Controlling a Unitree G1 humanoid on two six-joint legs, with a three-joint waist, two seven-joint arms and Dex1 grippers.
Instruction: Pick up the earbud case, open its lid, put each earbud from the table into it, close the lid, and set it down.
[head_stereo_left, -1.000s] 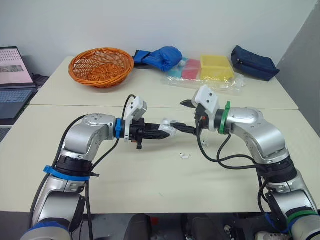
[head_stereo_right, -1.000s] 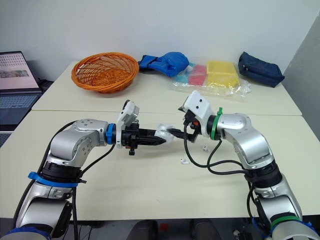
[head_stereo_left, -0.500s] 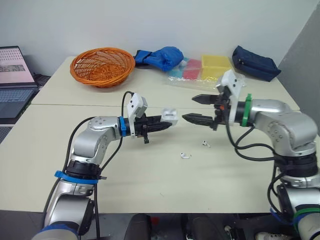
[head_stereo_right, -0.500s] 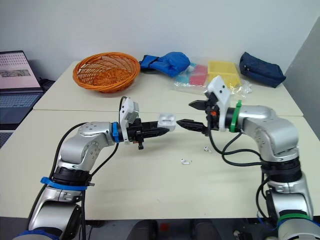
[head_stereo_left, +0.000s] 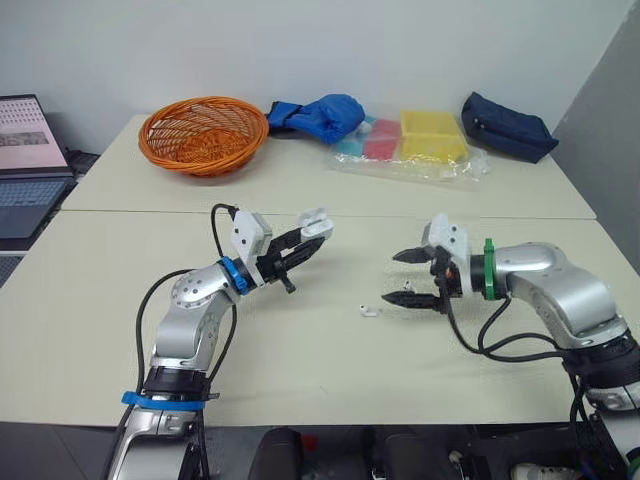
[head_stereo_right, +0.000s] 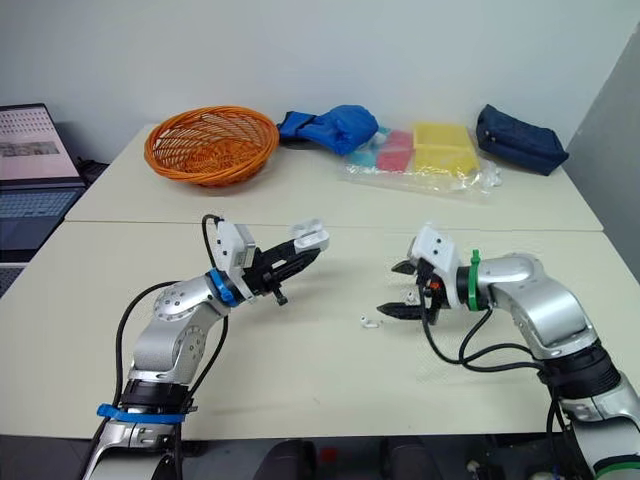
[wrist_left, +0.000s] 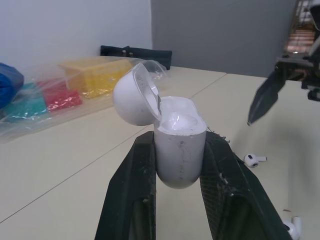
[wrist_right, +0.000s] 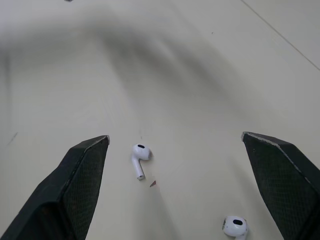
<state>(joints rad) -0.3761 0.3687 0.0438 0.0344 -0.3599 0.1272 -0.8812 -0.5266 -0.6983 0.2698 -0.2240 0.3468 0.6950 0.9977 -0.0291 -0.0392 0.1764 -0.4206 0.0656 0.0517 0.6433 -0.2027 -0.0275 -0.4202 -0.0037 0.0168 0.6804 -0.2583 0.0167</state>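
The left jaws are clamping the earbud case (wrist_left: 175, 150) lengthwise, open lid pointing outward; right jaws are gaping above an earbud (wrist_right: 140, 159).

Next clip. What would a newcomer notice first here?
The white case, lid flipped open, is clamped in the left gripper above the table. To its right, the right gripper hangs open over an earbud and a second earbud lying on the table. At the back left sits an orange basket.
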